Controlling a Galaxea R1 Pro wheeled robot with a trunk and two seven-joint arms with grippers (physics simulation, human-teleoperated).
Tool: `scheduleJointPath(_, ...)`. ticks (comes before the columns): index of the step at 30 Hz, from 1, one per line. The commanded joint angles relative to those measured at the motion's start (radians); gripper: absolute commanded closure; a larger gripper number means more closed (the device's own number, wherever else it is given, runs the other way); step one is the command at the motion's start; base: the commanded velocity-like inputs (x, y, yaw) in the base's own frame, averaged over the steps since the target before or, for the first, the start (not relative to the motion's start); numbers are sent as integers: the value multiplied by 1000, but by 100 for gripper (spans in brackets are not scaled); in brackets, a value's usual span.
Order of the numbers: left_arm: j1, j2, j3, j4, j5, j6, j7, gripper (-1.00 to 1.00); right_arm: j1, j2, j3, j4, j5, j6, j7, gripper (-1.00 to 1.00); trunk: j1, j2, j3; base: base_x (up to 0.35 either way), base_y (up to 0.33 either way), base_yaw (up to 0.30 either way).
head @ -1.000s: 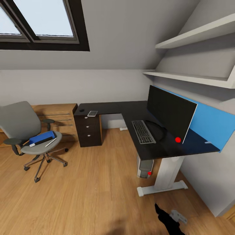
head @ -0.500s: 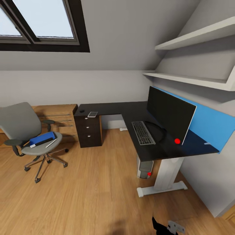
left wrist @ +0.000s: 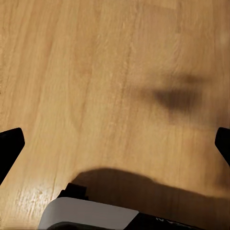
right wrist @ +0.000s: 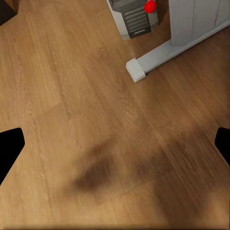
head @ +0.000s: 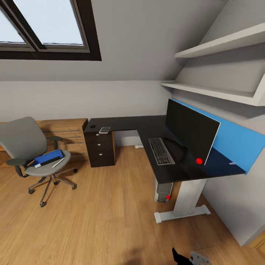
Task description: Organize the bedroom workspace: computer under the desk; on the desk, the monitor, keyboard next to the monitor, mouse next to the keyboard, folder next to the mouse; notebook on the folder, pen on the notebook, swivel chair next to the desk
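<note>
The folder (head: 48, 157) lies on the swivel chair's (head: 35, 154) seat with the notebook (head: 49, 160) seemingly on it and the pen (head: 57, 162) beside, far off to the robot's left, well apart from the desk (head: 147, 127). Both grippers face bare floor, fingers spread wide, holding nothing; the left arm is likely nearer.

Left gripper (left wrist: 115, 143) over wooden floor (left wrist: 96, 72), jaws spread wide, black fingertips (left wrist: 9, 143) at opposite frame edges, nothing between them. Dark blurred shadow patch (left wrist: 177, 98) on planks ahead of claw. White-and-black robot part (left wrist: 91, 215) just behind claw, casting shadow on floor.
</note>
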State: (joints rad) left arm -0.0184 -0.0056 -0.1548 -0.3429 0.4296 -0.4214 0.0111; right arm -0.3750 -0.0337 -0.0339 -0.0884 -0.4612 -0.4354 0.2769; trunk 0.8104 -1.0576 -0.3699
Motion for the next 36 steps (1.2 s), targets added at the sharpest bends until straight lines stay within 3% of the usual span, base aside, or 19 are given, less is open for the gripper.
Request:
scheduleJointPath(1,-1,1,-8,1,11,-3,1,-100,-1,0,-3,3,-8,-2,10,-100,-4,7,2,0,0,0)
scheduleJointPath(12,-1,10,-5,-1,21,54,1,-100,-1,0,-2,7,-7,-3,10,-100,-46,84,37,0,0,0)
scheduleJointPath(30,-1,14,-5,-1,34,57,0,-100,-1,9,-7,6,-14,-3,7,-100,-115,210,93,0,0,11)
scheduleJointPath(36,-1,14,-5,-1,34,56,0,-100,-1,9,-6,6,-13,-3,-21,-100,-138,252,107,0,0,101)
